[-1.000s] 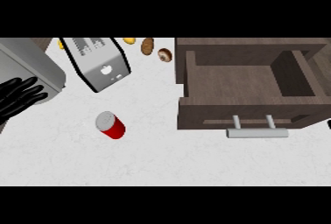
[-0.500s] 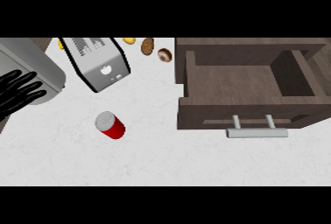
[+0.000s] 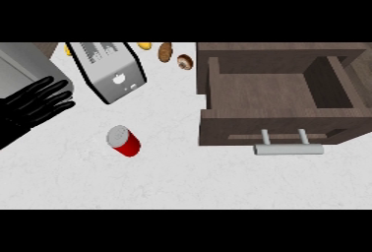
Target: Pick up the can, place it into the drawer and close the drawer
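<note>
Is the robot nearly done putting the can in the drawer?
Not nearly. Done: nothing yet, though the drawer already stands open. In hand: nothing; the left hand is open at the view's left edge, apart from the red can, which sits on the counter. Left to do: grasp the can, put it in the drawer and push the drawer shut.

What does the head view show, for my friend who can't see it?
A red can sits on the white counter, left of an open wooden drawer. The robot's open left hand shows at the left edge, near a toaster.
</note>
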{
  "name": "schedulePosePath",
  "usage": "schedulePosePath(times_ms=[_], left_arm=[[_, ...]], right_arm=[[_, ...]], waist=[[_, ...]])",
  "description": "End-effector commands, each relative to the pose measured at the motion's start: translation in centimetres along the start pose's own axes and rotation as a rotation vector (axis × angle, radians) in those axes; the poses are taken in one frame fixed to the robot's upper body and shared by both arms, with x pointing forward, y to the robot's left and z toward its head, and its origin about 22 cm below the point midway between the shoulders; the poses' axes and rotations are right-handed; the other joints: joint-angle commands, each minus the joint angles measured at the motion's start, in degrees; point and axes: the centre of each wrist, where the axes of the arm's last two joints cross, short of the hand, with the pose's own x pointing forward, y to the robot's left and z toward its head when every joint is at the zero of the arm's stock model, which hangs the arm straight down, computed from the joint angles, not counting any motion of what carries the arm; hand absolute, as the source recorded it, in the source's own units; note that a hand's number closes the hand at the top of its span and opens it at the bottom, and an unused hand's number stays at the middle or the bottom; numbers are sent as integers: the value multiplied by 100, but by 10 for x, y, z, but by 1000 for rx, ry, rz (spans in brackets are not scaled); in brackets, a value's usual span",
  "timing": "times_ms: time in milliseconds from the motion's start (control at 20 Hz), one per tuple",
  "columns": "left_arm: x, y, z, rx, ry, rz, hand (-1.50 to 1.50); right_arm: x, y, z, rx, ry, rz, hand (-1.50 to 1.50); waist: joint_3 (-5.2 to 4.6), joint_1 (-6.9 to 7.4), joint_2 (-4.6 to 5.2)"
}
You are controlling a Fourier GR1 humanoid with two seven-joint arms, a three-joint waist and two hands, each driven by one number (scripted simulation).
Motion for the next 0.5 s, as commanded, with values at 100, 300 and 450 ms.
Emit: schedulePosePath(times_ms=[100,300,450], left_arm=[[-15,-5,-28,6,38,40,-150],[-37,-11,-34,24,44,8,-150],[-67,-14,-48,17,55,1,-150]], right_arm=[[13,-13,-14,-21,-4,-9,-150],[17,-28,3,-2,-3,3,-150],[12,-19,10,-8,0,0,-150]], waist=[[-2,21,5],[-2,10,1],[-5,-18,10]])
